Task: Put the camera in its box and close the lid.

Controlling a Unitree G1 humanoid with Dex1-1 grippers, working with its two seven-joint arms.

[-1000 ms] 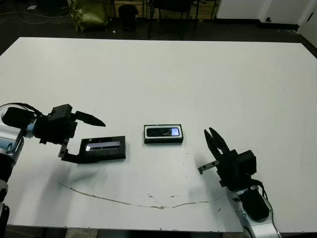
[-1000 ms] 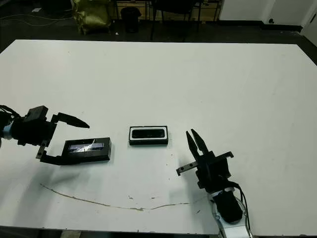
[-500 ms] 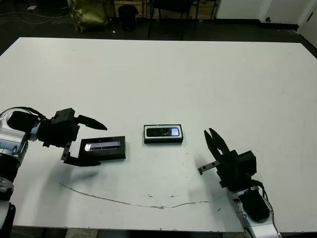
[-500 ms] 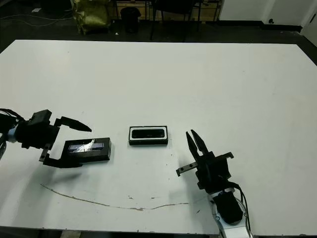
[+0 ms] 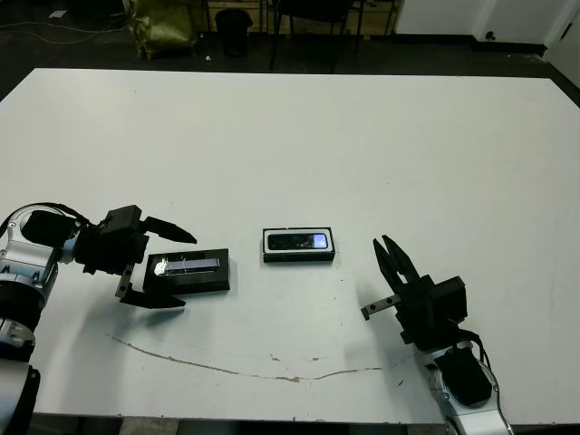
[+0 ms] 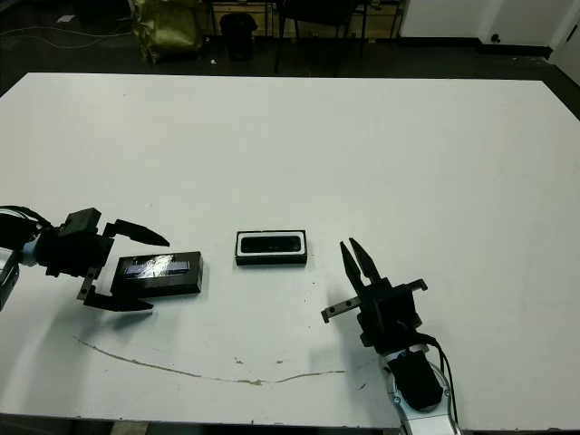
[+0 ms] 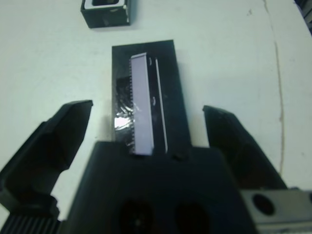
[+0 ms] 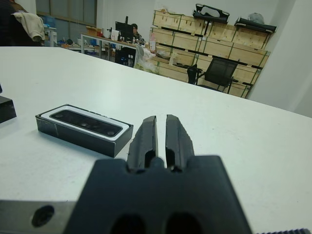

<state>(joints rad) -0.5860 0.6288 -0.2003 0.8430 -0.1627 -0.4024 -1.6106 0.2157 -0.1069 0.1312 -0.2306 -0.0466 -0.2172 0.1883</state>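
The box (image 5: 299, 246) is a small black tray with a white inside at the table's middle. The camera (image 5: 300, 241) lies in it with its glossy face up. To the box's left the lid (image 5: 188, 269), a flat black slab with a silvery strip, lies on the table. My left gripper (image 5: 186, 272) is open and straddles the lid's left end, one finger on the far side and one on the near side. In the left wrist view the lid (image 7: 146, 97) lies between the spread fingers (image 7: 63, 131). My right gripper (image 5: 384, 242) is shut, right of the box and apart from it.
A thin brown line (image 5: 227, 367) runs across the table near its front edge. Beyond the far edge stand chair legs and a yellow-green bag (image 5: 163, 27). The right wrist view shows stacked crates (image 8: 209, 34) and an office chair (image 8: 217, 73) far behind the table.
My left gripper has settled lower around the lid's left end. The lid, the box and my right arm have not moved.
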